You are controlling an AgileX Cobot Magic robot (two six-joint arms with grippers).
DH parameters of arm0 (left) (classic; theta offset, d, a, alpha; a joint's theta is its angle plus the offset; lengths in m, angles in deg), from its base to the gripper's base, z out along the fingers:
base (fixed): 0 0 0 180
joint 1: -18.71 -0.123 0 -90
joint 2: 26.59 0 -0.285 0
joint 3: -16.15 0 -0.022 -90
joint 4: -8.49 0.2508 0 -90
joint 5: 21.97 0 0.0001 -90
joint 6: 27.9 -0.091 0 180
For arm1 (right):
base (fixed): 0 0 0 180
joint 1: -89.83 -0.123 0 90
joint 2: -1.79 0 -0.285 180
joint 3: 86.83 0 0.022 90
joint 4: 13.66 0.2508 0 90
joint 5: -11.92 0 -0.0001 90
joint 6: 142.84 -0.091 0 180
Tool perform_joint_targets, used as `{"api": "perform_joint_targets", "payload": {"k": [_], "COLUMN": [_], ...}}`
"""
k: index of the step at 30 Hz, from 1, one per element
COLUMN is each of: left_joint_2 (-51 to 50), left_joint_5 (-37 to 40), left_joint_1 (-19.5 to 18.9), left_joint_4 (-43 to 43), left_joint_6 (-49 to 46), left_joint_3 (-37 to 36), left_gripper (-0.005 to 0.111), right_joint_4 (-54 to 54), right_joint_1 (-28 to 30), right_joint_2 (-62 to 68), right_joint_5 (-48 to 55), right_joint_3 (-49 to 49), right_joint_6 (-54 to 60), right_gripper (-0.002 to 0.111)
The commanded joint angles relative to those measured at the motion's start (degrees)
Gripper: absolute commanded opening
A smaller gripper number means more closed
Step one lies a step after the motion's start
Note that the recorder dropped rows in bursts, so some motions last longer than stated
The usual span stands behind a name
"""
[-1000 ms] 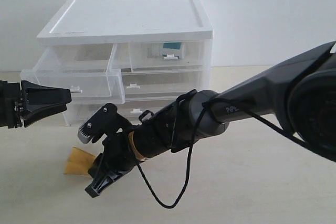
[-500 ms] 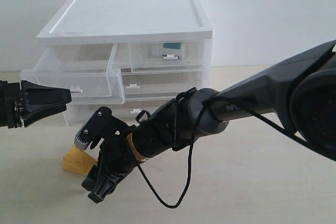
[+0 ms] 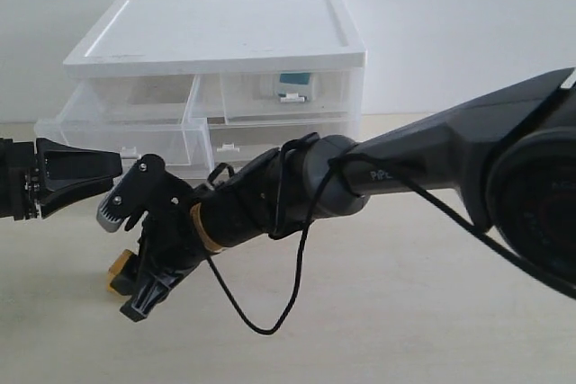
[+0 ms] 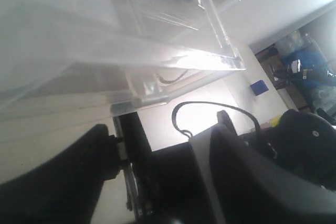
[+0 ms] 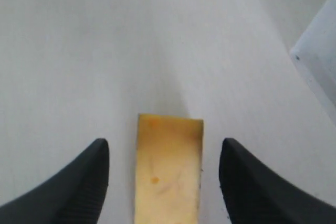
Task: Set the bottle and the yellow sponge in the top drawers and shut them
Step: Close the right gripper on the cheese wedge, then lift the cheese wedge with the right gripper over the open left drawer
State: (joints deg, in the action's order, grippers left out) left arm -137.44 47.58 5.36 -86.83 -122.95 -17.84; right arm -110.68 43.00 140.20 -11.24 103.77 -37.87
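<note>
Right hand [image 5: 164, 142]: fingers [image 5: 79, 192] apart and lowered to either side of the yellow sponge [image 5: 169, 171]. The sponge lies flat on the counter [image 5: 79, 51], centred in the gap. We see no contact on either side. Judgement: the hand is spread this wide to clear the sponge's flanks, so closing should clamp it squarely. The grasp is not yet made.

The right arm reaches well across the middle because the sponge sits on the far side of the work area, below the front of the open drawer.

Left hand [image 3: 115, 166]: just above and beside the right hand, its tip at the tab handle [image 3: 132, 155] of the left top drawer [image 3: 135, 137]. It is not gripping the tab, but we cannot tell whether it is resting there. Its own camera is too blurred to settle this. The drawer is pulled out. We judge it is kept open to receive the sponge, with the left hand waiting to push it in.

Beyond both hands, the bottle [image 3: 292, 87] lies inside the right top drawer [image 3: 270, 105] of the cabinet [image 3: 216, 33]. That drawer looks pushed in. Whether it is fully shut, we cannot say.
</note>
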Motion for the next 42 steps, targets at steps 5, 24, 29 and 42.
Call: {"api": "perform_joint_targets", "payload": {"k": [5, 24, 29, 42], "left_joint_2": [0.51, 0.51, 0.51, 0.51], "left_joint_5": [0.41, 0.41, 0.41, 0.41], "left_joint_1": [-0.21, -0.21, -0.21, -0.21], "left_joint_4": [0.07, 0.07, 0.07, -0.03], "left_joint_6": [0.39, 0.38, 0.38, 0.22], "left_joint_3": [-0.25, -0.25, -0.25, -0.25], "left_gripper": [0.054, 0.054, 0.054, 0.051], "right_joint_4": [0.19, -2.93, -2.93, -2.93], "right_joint_1": [-1.91, -1.91, -1.91, -2.45], "right_joint_2": [3.28, 2.12, -0.72, -9.41], "right_joint_5": [1.62, 0.13, -1.48, 0.14], "right_joint_3": [3.11, 3.49, 1.14, -10.21], "right_joint_6": [0.23, -8.67, -12.67, -11.78], "right_gripper": [0.054, 0.000, 0.000, 0.000]}}
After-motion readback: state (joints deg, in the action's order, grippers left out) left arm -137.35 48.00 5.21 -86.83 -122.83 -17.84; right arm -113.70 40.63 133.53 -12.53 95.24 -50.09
